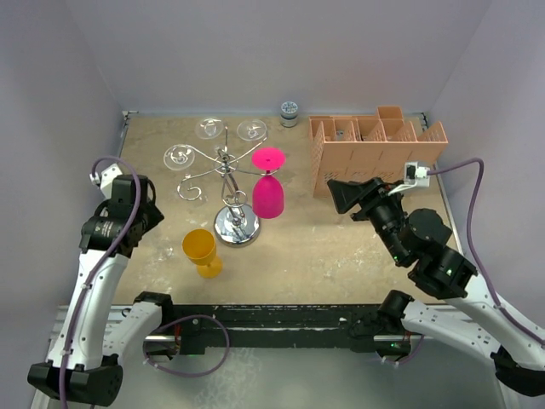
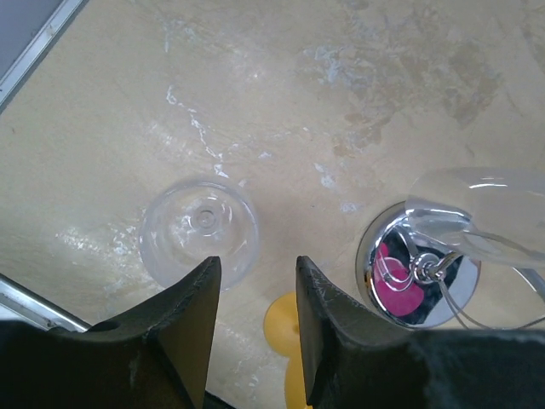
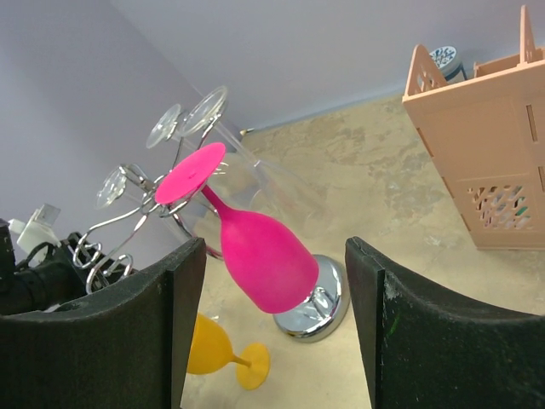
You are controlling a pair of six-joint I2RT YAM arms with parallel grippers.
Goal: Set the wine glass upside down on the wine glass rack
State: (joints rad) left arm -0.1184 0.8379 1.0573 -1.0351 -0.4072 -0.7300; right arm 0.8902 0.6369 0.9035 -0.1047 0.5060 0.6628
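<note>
Top external view: the silver wine glass rack (image 1: 223, 175) already carries a pink glass (image 1: 267, 194) hanging bowl-down from one arm, with clear glasses (image 1: 210, 128) hooked on the far arms. So part of the job looks done. What seems left is on the table — a yellow glass (image 1: 199, 248) just beside the mirrored base, standing upright, and a clear wine glass (image 2: 197, 228) near it. The left gripper (image 2: 258, 266) hangs over that clear glass, fingers partly apart, gripping nothing. The right gripper (image 3: 274, 245) faces the rack from well back — fingers (image 3: 170, 315) wide, empty.
</note>
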